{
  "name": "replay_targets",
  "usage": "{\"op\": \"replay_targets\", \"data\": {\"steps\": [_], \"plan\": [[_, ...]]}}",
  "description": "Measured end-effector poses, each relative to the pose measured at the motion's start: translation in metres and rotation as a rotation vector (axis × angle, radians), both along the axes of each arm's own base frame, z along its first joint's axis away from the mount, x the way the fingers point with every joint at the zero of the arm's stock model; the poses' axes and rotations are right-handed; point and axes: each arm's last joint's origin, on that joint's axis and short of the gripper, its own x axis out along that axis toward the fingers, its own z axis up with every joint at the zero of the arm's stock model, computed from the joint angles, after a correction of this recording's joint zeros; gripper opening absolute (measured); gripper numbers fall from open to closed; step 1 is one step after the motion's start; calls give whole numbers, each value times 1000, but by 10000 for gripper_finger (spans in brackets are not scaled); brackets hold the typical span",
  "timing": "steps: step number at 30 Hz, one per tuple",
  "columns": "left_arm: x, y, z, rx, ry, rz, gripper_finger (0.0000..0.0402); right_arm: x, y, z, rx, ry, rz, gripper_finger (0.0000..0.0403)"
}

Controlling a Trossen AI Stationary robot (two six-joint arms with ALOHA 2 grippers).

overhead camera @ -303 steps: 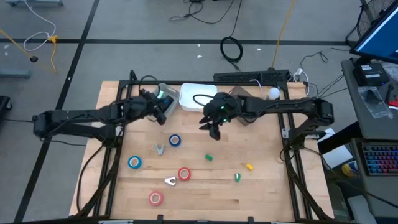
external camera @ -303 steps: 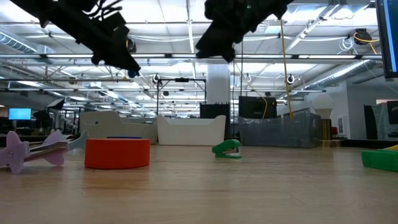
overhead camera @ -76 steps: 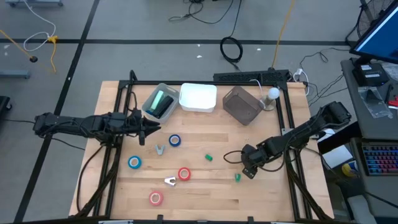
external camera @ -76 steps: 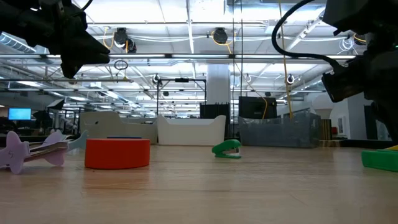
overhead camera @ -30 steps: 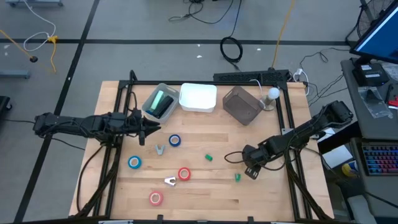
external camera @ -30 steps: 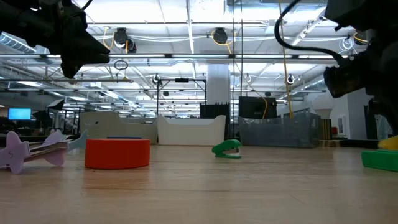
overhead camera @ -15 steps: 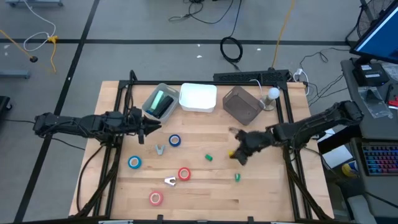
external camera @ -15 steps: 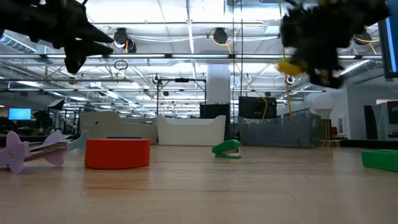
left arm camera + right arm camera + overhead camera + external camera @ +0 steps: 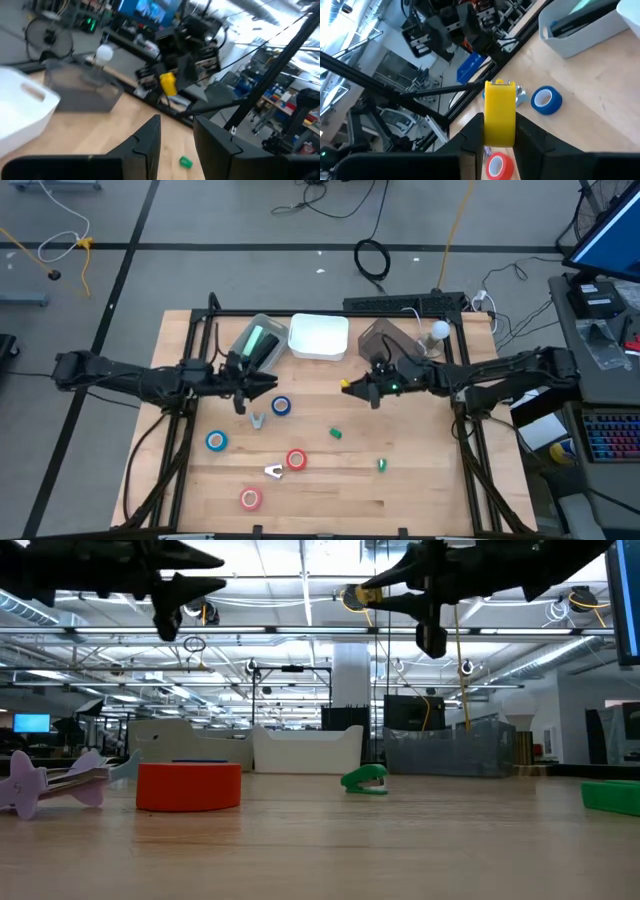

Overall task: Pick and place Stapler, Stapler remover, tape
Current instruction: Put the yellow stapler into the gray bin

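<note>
My right gripper (image 9: 354,387) hangs above the middle of the table, shut on a small yellow stapler (image 9: 500,107). My left gripper (image 9: 272,383) hovers open over the far left part, with nothing between its fingers (image 9: 150,135). On the wood lie two blue tape rolls (image 9: 281,406) (image 9: 216,441), two red ones (image 9: 296,460) (image 9: 250,498), two stapler removers (image 9: 258,420) (image 9: 274,471) and two small green staplers (image 9: 336,434) (image 9: 381,465). In the low view a red roll (image 9: 188,787) lies flat on its side face. My right gripper pinches the yellow stapler's near end (image 9: 499,137) between its two fingers (image 9: 472,131). The fingers come level from the table's right and lie along the stapler. Its other end sticks out past the fingertips, lifted clear of the table.
At the far edge stand a clear bin holding a green stapler (image 9: 255,345), a white bin (image 9: 318,337) and a dark bin (image 9: 385,345). Bare wood lies to the near right.
My right gripper has risen with the yellow stapler from the near right part of the table. It has swung toward the far edge and the left and tipped from pointing down to level. My left gripper has moved a little toward the right and tipped up to level.
</note>
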Motion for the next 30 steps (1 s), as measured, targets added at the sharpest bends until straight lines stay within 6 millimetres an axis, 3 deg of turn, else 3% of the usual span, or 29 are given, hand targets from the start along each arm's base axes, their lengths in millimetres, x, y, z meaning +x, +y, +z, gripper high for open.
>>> {"op": "replay_targets", "data": {"steps": [5,11,18,30], "plan": [[17,-1,-1,38,-63,2,125,8,-4,-6,-12,-25,-9,68],[47,-2,11,74,-51,-4,166,16,-4,-12,-13,-40,-9,69],[88,-3,22,177,54,-22,205,18,-4,-13,-44,-57,-5,70],[130,-5,14,174,185,-66,205,18,-4,-12,-90,-69,3,70]]}}
